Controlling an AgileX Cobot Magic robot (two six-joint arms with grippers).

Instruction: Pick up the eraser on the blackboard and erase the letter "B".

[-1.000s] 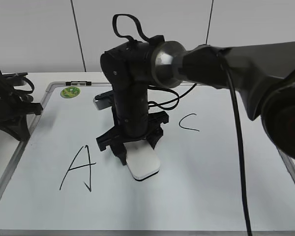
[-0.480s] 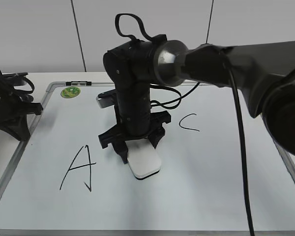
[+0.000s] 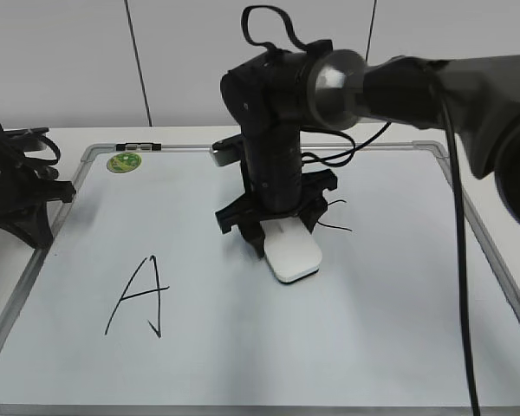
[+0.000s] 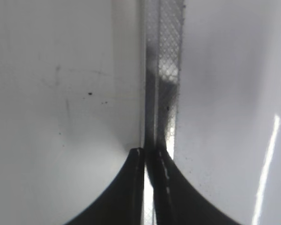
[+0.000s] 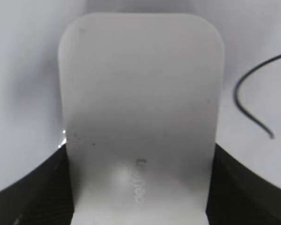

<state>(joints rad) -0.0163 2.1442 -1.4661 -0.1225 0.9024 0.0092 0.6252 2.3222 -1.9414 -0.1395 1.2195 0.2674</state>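
Exterior: eraser clamped flat on the blackboard by the right gripper, beside letter C, bare board below; left wrist: left gripper pressed closed over the frame; right wrist: grey print seen on eraser.

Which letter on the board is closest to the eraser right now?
The C, just right of the eraser held by the right gripper. The A sits far off at the lower left.
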